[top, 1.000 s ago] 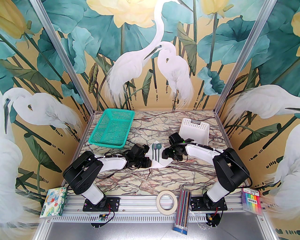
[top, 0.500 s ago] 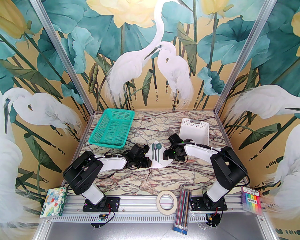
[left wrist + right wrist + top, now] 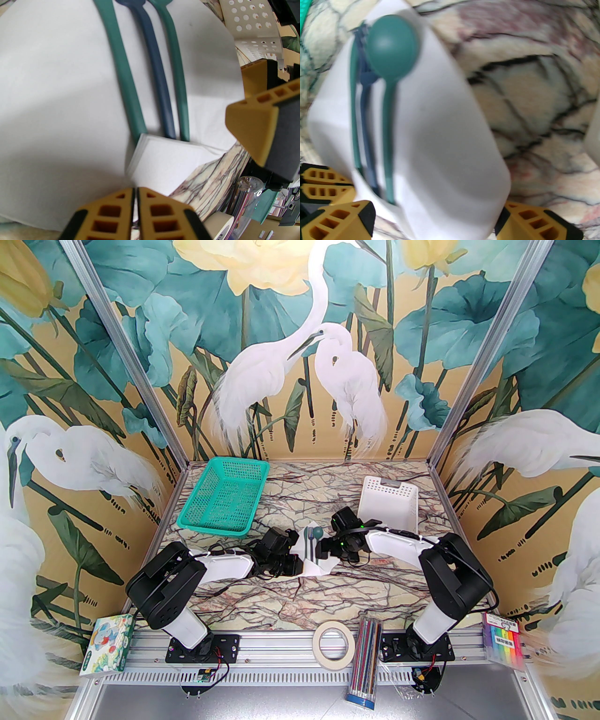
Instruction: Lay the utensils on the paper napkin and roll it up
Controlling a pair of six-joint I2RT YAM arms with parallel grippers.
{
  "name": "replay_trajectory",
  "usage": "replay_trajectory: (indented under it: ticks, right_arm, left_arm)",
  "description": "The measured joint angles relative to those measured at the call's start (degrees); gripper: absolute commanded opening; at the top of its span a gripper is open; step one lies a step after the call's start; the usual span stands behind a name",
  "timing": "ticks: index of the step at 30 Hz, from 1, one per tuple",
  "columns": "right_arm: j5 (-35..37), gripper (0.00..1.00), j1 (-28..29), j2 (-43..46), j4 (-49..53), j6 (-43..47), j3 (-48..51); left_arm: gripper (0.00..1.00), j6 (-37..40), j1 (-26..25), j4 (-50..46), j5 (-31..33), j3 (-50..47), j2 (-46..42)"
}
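Hard to make out: the right wrist view is smeared with blur. The heads of the utensils [image 3: 311, 542] are cut off at the top edge of the left wrist view. Their handle ends are tucked under a folded-over corner of the napkin [image 3: 58, 82]. From above, both wrists crowd over the paper and cover much of it.

- left gripper [image 3: 135, 194]: jaws pressed together with a hairline slit between them, tips down at the napkin's near edge. Cannot tell whether paper is pinched in there.

- right gripper [image 3: 436, 211]: jaws spread wide, one on each side of the napkin's near corner. Contact with the paper is not clear. One of its fingers [image 3: 252, 126] hangs just beside the folded corner.

- napkin: plain white, lying mid-table on the marble top [image 3: 328, 605], between the two wrists. On it, side by side and near parallel, are a green spoon [image 3: 392, 46] with a round bowl, a dark blue handle [image 3: 157, 70] in the middle, and another green handle [image 3: 119, 70].
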State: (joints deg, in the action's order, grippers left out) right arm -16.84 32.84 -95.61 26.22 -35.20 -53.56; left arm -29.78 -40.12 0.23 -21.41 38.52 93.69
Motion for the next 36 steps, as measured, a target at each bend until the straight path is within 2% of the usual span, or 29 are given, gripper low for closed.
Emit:
replay_trajectory:
  ticks: [10, 22, 26, 36]
  right_arm:
    - [-11.17, 0.91, -3.8, 6.43, -8.61, -1.29, 5.11]
    - [-24.15, 0.93, -9.6, 8.46, -18.4, -0.98, 10.58]
    - [-26.62, 0.93, -9.6, 7.5, -21.33, -0.98, 10.67]
    - [-27.45, 0.93, -8.5, 2.56, -21.94, -1.01, 8.87]
  left_arm:
    - [0.14, 0.0, 0.0, 0.0, 0.0, 0.0, 0.0]
    - [0.14, 0.46, 0.0, -0.17, 0.0, 0.13, 0.0]
    - [0.14, 0.5, 0.0, -0.39, -0.02, 0.22, 0.0]
    - [0.14, 0.66, 0.0, -0.44, 0.0, 0.26, 0.02]
